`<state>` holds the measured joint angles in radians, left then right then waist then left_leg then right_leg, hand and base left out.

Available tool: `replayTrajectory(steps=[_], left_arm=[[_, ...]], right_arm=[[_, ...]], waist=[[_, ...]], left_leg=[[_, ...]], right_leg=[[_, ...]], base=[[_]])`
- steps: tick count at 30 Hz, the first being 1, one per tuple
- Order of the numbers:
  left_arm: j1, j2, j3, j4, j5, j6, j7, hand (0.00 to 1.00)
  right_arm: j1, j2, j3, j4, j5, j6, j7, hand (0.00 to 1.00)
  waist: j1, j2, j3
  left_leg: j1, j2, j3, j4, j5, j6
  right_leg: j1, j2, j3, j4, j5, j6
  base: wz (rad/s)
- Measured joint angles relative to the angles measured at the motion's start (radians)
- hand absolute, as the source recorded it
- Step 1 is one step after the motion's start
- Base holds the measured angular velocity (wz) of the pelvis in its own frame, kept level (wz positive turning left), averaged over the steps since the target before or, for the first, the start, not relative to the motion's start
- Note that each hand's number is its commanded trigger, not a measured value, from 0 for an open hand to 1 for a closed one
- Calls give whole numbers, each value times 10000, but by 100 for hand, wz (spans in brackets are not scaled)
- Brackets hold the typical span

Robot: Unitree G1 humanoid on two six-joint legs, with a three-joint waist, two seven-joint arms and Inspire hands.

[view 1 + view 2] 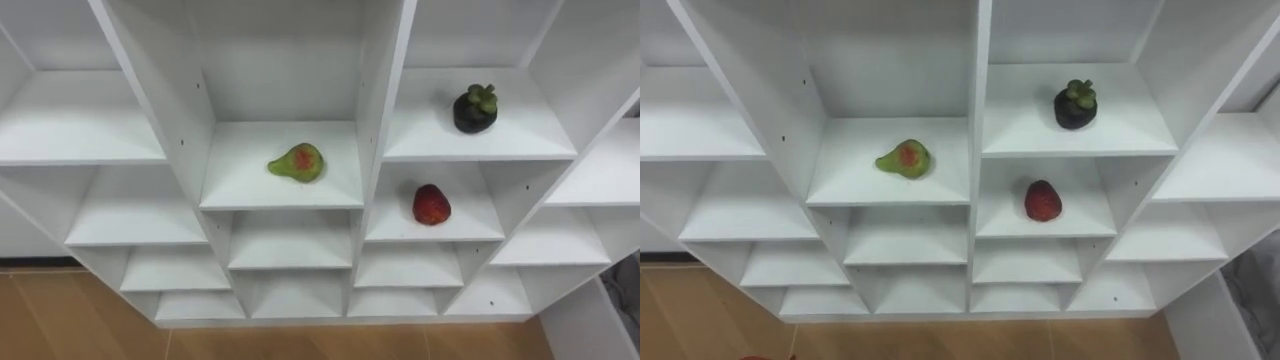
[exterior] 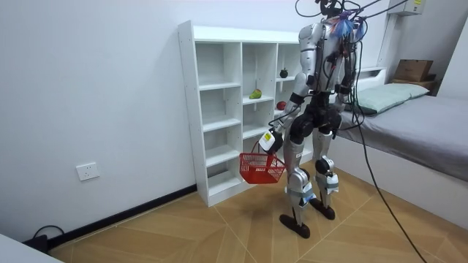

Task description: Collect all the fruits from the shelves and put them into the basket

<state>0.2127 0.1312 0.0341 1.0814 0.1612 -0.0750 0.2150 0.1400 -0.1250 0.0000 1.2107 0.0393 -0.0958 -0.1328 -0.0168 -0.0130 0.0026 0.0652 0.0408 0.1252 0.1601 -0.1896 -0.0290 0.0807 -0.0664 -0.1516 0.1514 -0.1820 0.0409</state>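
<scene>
A green pear (image 1: 297,162) with a red blush lies on its side in the middle compartment of a white closet (image 1: 388,100), long axis running nearly side to side, narrow stem end toward 9 o'clock and fat end toward 3. At 2 o'clock from it, one column over and a shelf higher, a dark mangosteen (image 1: 475,110) sits upright with its green cap toward 12. At 4 o'clock from the pear, directly under the mangosteen, is a red fruit (image 1: 431,204), its long axis running 12 to 6. All three are well apart. The robot stands facing the closet, its left hand (image 2: 268,140) closed round the handle of a red basket (image 2: 261,166) hanging low at its side. No fruit looks collected yet. A good first reach would probably close across the pear's fat end, crosswise to its length, with the basket held steady.
</scene>
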Motion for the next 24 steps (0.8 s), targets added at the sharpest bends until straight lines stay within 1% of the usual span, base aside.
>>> replayTrajectory(steps=[1, 3, 6, 8, 11, 14, 15, 17, 19, 21, 23, 24], left_arm=[[12, 2, 10, -11, 7, 0, -1, 100], [-28, 4, 15, -11, 8, -4, -9, 100], [-51, 14, 13, -41, -27, -126, -44, 100], [-102, 15, 8, -67, -116, -188, -45, 100], [-165, 10, 3, -78, -119, -190, -50, 100], [-202, 9, -104, -218, -120, -190, -114, 100], [-214, 8, -153, -230, -116, -190, -123, 100], [-245, -5, -203, -235, -117, -190, -169, 100], [-214, -3, -203, -296, -118, -189, -241, 100], [-104, -6, -344, -554, -153, -200, -247, 100], [32, 16, -614, -690, -411, -334, -242, 100], [70, 20, -730, -699, -485, -472, -242, 100]], right_arm=[[22, 0, -1, -92, -52, -2, -33, 0], [-9, -4, -26, -200, -182, -17, -80, 0], [35, -9, -24, -544, -355, -129, -72, 0], [280, -7, -24, -1325, -429, -153, -75, 0], [556, -7, -28, -2349, -585, -157, -72, 0], [1296, 30, 0, -4624, -1082, -157, -64, 0], [1410, 31, 0, -5020, -1166, -155, -64, 0], [1918, 45, 12, -6668, -1356, -155, -75, 0], [2176, 56, 51, -7581, -1720, -174, -85, 0], [2431, 31, 211, -8496, -1888, -191, -162, 0], [2499, 25, 386, -9215, -1913, -211, -252, 0], [2560, 25, 462, -9829, -1974, -209, -368, 0]], waist=[[-37, -29, -17], [-46, -29, -26], [-59, -45, -28], [-81, -58, -32], [-102, -59, -31], [-117, -62, -28], [-114, -58, -27], [-98, -32, -21], [-101, -12, -21], [-71, -24, -37], [-74, -5, -19], [-99, 7, -8]], left_leg=[[-11, 0, 2, 1, 0, 0], [-37, 1, 39, 0, 1, 1], [-37, 1, 105, -8, 1, 1], [-36, 1, 110, -25, 1, 1], [-25, 1, 131, -51, 1, 1], [-8, -1, 136, -62, 1, 1], [-12, -1, 139, -63, 1, 1], [-26, 0, 148, -73, 1, 1], [-43, 0, 172, -94, 1, 1], [-119, 0, 230, -100, 1, 2], [-102, 1, 291, -92, 2, 3], [-64, 1, 357, -92, 2, 3]], right_leg=[[-6, 0, -1, 7, 0, 0], [-79, 0, 34, 43, 0, 0], [-111, 0, 115, 48, 0, 1], [-117, 0, 121, 36, 1, 2], [-128, 1, 137, 36, 1, 2], [-127, 2, 151, 20, 1, 2], [-137, 3, 156, 22, 1, 2], [-167, 7, 177, 20, 1, 2], [-213, 10, 207, 29, 1, 3], [-276, 10, 259, 66, 2, 3], [-302, 5, 321, 146, 3, 6], [-304, 5, 393, 171, 2, 8]], base=[[0], [-5], [-7], [0], [0], [0], [0], [0], [-4], [-8], [-11], [-12]])
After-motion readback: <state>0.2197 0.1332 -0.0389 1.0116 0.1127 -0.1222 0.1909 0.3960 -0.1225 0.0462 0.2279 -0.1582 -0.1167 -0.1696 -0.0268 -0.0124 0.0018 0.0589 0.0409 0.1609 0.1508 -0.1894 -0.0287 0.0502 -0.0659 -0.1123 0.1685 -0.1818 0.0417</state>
